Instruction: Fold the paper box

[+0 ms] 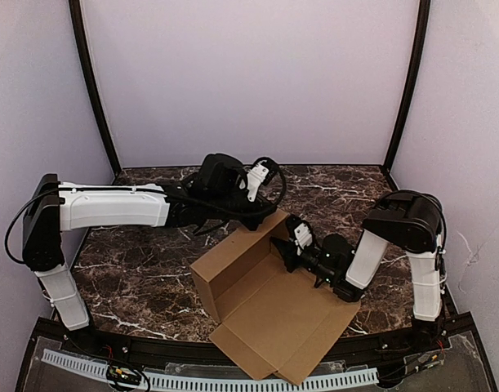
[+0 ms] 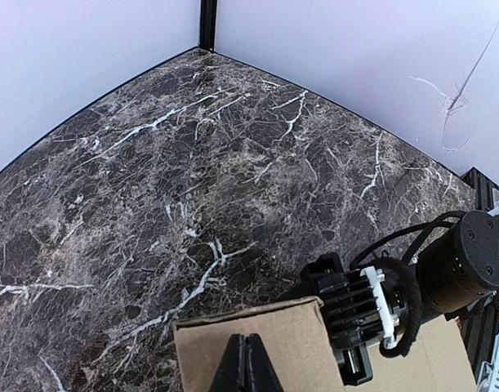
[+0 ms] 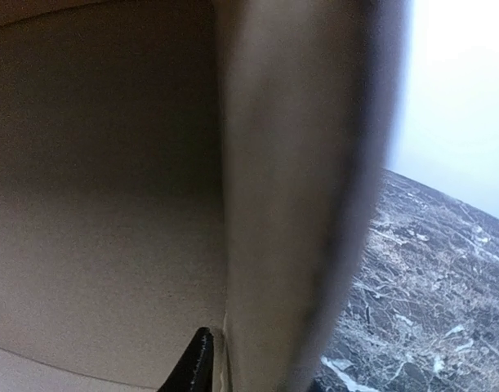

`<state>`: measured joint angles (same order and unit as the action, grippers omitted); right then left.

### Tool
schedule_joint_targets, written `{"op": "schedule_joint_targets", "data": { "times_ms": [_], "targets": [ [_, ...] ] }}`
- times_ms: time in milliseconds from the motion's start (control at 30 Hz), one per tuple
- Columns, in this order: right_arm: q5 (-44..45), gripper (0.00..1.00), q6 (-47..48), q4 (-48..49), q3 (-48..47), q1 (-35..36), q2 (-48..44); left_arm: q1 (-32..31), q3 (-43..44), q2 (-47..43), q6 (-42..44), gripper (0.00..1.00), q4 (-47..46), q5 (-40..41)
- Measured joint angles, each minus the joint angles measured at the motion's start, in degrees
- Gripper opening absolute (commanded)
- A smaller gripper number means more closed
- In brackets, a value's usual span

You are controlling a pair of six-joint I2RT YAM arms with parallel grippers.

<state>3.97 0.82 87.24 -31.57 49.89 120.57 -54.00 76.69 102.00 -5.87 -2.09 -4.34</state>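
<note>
The paper box (image 1: 274, 314) sits on the near middle of the marble worktop (image 1: 135, 261), turned at an angle to its edges. It is half formed. The long wall on the left side stands up, and so does a shorter wall at the far right. The big flat panel lies open toward the arms' bases, and its near corner hangs past the worktop's near edge.

The left gripper (image 2: 245, 363) comes in from the far left with its jaws pressed together. Its tips are over the top edge of the box's far corner.

The right gripper (image 1: 287, 247) is at the short far-right wall. Its own camera is filled by blurred cardboard, with one black finger (image 3: 196, 363) just inside the wall. The jaws are a little apart, but I can't tell whether they are nipping the wall.

The two grippers are near each other at that corner. Bare marble runs from the box to the far edge and out to both side edges, shut in by pale walls (image 1: 249, 73).
</note>
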Motion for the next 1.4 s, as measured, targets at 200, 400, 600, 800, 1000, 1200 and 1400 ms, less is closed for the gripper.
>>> {"op": "schedule_joint_targets", "data": {
  "times_ms": [200,400,600,800,1000,1200,1400],
  "targets": [
    [0.4,0.33,0.6,1.3,0.7,0.1,-0.1,0.0,0.0,0.1,-0.4,0.01,-0.3,-0.8],
    [2.2,0.34,0.9,2.1,1.9,0.4,-0.1,0.0,0.0,0.1,-0.4,0.01,-0.4,-0.8],
    [3.6,0.34,1.1,2.3,1.7,0.4,-0.1,0.0,0.0,0.1,-0.5,0.01,-0.4,-0.8],
    [3.9,0.36,1.5,2.3,0.8,0.4,-0.1,0.0,0.0,0.1,-0.9,0.01,-0.4,-0.8],
    [4.0,0.36,2.6,2.3,-0.5,0.4,-0.6,0.0,0.0,0.1,-0.9,0.01,-0.4,-0.8],
    [4.3,0.33,3.5,2.3,-0.5,0.4,-1.7,0.0,0.0,0.1,-1.1,0.01,-0.4,-0.8],
    [4.3,0.2,3.7,2.3,-0.5,0.4,-2.6,0.0,0.0,0.1,-1.1,0.01,-0.4,-0.8]
  ]
}}
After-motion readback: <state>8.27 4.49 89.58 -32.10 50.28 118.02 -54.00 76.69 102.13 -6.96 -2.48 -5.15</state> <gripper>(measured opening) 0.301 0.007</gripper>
